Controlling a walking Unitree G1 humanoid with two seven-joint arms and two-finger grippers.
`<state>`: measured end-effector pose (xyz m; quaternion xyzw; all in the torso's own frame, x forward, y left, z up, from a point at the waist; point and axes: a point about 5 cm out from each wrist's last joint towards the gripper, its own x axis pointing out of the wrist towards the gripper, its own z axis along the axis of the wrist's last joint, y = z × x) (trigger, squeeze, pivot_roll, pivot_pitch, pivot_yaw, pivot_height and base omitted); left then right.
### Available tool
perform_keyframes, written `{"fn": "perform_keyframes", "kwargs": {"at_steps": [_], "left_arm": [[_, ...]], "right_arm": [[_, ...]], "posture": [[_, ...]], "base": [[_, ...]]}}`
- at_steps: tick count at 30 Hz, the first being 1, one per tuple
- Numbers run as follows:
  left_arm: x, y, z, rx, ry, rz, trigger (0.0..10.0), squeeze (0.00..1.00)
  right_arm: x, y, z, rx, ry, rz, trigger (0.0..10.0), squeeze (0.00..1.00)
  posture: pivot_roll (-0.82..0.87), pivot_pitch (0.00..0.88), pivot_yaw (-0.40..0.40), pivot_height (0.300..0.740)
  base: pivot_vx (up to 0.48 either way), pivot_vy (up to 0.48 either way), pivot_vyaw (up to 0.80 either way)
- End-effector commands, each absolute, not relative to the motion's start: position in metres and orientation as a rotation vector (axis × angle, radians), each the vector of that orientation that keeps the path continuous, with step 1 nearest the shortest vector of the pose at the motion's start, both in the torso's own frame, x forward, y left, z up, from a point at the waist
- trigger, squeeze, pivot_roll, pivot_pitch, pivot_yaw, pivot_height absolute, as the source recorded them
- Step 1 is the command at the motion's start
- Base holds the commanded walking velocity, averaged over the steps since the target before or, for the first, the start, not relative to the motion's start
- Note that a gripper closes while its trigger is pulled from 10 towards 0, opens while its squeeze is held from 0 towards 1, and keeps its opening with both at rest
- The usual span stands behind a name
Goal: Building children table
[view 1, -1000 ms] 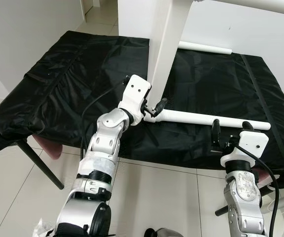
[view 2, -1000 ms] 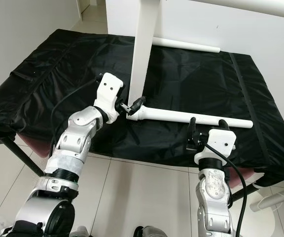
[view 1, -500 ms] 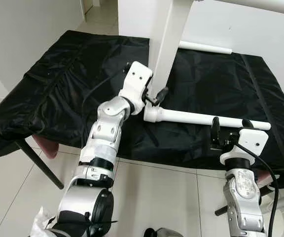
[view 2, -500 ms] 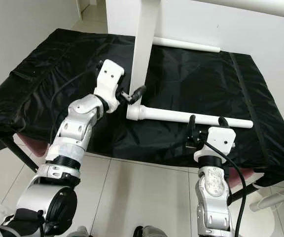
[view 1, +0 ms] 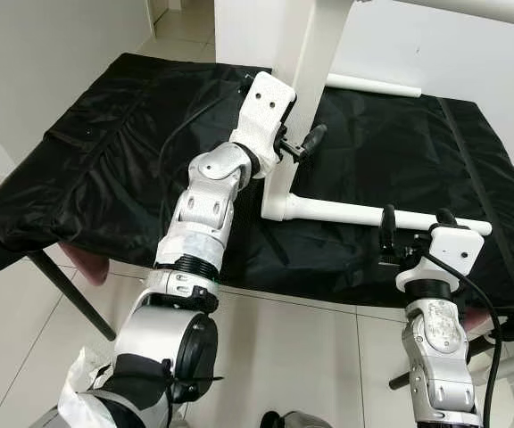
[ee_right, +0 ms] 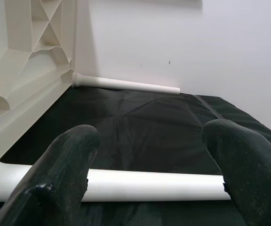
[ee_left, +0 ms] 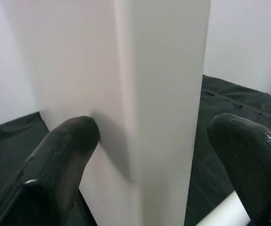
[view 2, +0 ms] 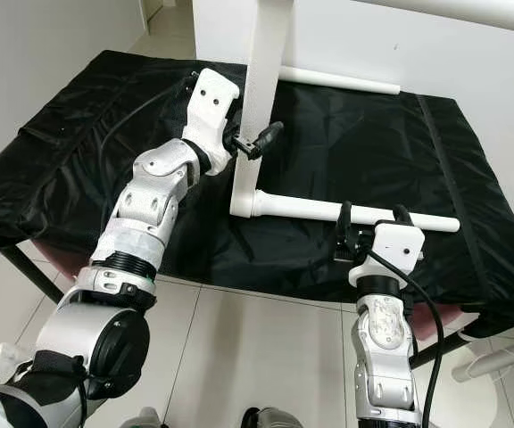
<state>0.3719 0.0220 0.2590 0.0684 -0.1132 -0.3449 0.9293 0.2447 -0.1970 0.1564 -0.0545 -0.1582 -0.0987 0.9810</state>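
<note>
Beside the upright white table top: left tool (view 1: 298, 145) spreading its fingers around its edge, presumably steadying it; right tool (view 1: 412, 234) hovering spread just before the attached leg (view 1: 373, 214) lying on the black-covered tabletop (view 1: 105, 169), readying a grip.

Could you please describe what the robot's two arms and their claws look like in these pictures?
Both arms are silver, jointed metal segments ending in white, blocky wrist housings, with a black cable running along each. The left claw and right claw each have two long, rounded black fingers.
</note>
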Motion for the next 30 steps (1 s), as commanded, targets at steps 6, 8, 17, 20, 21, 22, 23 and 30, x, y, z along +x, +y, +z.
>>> {"fn": "perform_keyframes", "kwargs": {"at_steps": [6, 8, 17, 20, 21, 22, 23, 30], "left_arm": [[0.372, 0.003, 0.270, -0.021, -0.227, -0.136, 10.0, 0.00], [0.374, 0.006, 0.270, 0.028, -0.211, -0.061, 10.0, 0.00], [0.379, 0.024, 0.276, 0.157, -0.260, 0.052, 10.0, 0.00], [0.381, 0.028, 0.279, 0.174, -0.277, 0.063, 10.0, 0.00], [0.382, 0.032, 0.281, 0.194, -0.294, 0.071, 10.0, 0.00], [0.382, 0.032, 0.281, 0.194, -0.294, 0.071, 10.0, 0.00], [0.383, 0.036, 0.284, 0.222, -0.313, 0.078, 10.0, 0.00], [0.387, 0.055, 0.275, 0.350, -0.340, 0.115, 10.0, 0.00]], "right_arm": [[0.245, -0.197, 0.152, -0.105, -0.296, -0.210, 10.0, 0.00], [0.245, -0.197, 0.152, -0.102, -0.295, -0.212, 10.0, 0.00], [0.244, -0.196, 0.151, -0.099, -0.294, -0.214, 10.0, 0.00], [0.245, -0.196, 0.151, -0.098, -0.294, -0.213, 10.0, 0.00], [0.246, -0.196, 0.151, -0.097, -0.295, -0.211, 10.0, 0.00], [0.246, -0.196, 0.151, -0.097, -0.295, -0.211, 10.0, 0.00], [0.246, -0.195, 0.151, -0.096, -0.296, -0.209, 10.0, 0.00], [0.247, -0.194, 0.151, -0.094, -0.299, -0.208, 10.0, 0.00]], "posture": [[-0.01, 0.040, -0.037, 0.740], [-0.01, 0.041, -0.035, 0.740], [0.00, 0.040, -0.037, 0.740], [0.00, 0.039, -0.037, 0.740], [0.00, 0.036, -0.037, 0.740], [0.00, 0.036, -0.037, 0.740], [0.00, 0.034, -0.036, 0.740], [0.00, 0.030, -0.030, 0.740]], "base": [[0.000, 0.000, 0.00], [0.000, 0.000, 0.00], [0.000, 0.000, 0.00], [0.000, 0.000, 0.00], [0.000, 0.000, 0.00], [0.000, 0.000, 0.00], [0.000, 0.000, 0.00], [0.000, 0.000, 0.00]]}}
